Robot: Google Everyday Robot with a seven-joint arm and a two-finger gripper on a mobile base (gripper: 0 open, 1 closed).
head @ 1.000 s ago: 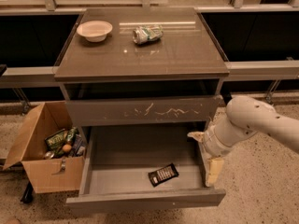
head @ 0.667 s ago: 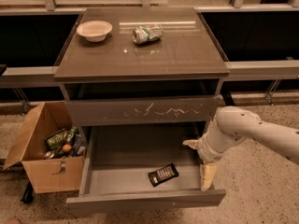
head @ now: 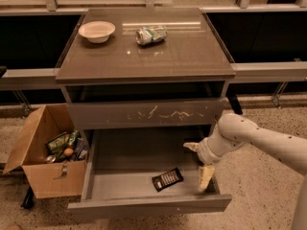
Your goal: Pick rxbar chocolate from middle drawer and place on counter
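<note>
The jaws are spread wide with nothing between them: 1 pale finger [head: 192, 146] points left over the drawer's back half and the other [head: 205, 177] points down near the right wall. The gripper [head: 194, 166] hangs inside the right end of the middle drawer [head: 148, 206], which is pulled out, on a white arm [head: 259, 140] reaching in from the right. The rxbar chocolate [head: 167, 179] lies flat on the drawer floor near the front, tilted, just left of the lower finger and not touching it. Above, a closed drawer front [head: 144, 113] bears white scratches. On the counter [head: 158, 56] sit 1 white bowl [head: 97, 31] and 1 crushed can [head: 151, 34] lying on its side. A cardboard box [head: 45, 178] of packets stands on the floor to the left.
</note>
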